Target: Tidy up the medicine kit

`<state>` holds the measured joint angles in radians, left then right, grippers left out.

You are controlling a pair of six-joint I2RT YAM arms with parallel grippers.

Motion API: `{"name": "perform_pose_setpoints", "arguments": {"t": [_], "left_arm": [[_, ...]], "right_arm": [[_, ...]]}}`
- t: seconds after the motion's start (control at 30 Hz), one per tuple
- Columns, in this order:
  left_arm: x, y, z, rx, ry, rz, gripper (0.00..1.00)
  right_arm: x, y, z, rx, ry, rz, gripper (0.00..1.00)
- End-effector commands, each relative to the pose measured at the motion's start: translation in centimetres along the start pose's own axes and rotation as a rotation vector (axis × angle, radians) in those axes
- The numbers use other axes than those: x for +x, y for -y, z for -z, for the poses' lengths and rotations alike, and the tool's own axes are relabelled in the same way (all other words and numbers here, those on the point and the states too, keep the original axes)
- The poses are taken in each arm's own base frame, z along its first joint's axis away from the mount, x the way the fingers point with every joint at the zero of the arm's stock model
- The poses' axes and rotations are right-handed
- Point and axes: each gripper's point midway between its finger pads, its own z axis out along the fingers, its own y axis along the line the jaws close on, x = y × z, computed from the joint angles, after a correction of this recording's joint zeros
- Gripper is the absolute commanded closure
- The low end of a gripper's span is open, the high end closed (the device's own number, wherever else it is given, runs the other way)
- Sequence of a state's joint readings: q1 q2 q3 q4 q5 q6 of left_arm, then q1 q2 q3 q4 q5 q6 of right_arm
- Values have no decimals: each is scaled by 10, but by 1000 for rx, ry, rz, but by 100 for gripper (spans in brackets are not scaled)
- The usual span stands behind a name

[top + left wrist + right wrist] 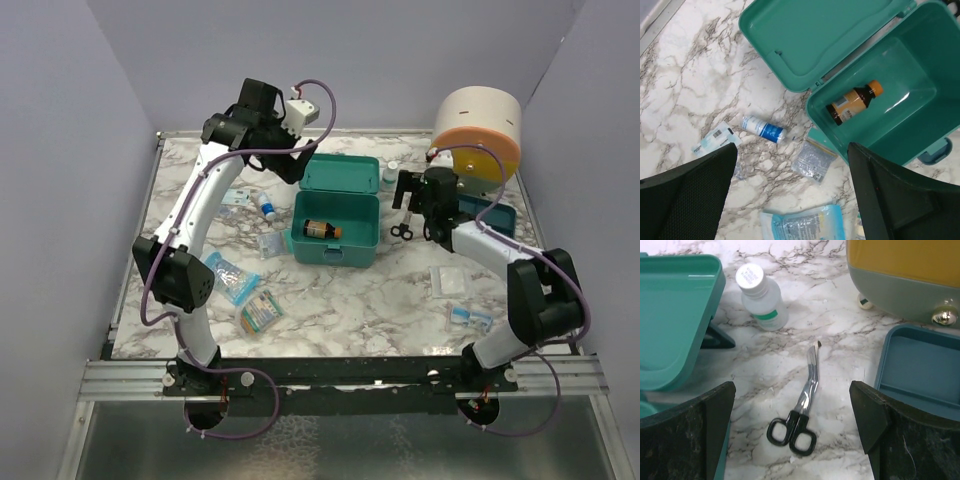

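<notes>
Teal medicine kit (pixel 345 250) open, amber bottle (pixel 854 102) inside; left pincer (pixel 790 195) and right pincer (pixel 792 435) wide, empty.

Lab test cell: plain walls (pixel 60 150), marble tabletop (pixel 370 300).

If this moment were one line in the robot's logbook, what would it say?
medicine kit: lid open, amber bottle inside | left fingers: open, empty, over loose packets | right fingers: open, empty, over scissors

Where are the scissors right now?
In the right wrist view, the black-handled metal scissors lie on the marble table between the open teal-green plastic box, left, and the shallow teal tray, right.
</notes>
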<state>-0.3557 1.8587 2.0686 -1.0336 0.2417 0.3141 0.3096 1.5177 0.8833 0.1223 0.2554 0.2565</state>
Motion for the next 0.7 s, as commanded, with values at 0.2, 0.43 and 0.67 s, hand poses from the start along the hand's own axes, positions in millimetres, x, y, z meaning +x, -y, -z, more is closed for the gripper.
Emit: {"name": "perform_pose_setpoints", "arguments": {"t": [0.2,0.43,0.67], "left_arm": [[-32,18,28,45,162,56,1],[-30,20,27,53,160,52,1],[-29,20,26,57,160,51,1]], "right_arm": [[-31,-14,-54,12,133,9,0],[-25,-23,-76,-5,120,20,0],[-17,-28,-93,-13,98,24,0]]}}
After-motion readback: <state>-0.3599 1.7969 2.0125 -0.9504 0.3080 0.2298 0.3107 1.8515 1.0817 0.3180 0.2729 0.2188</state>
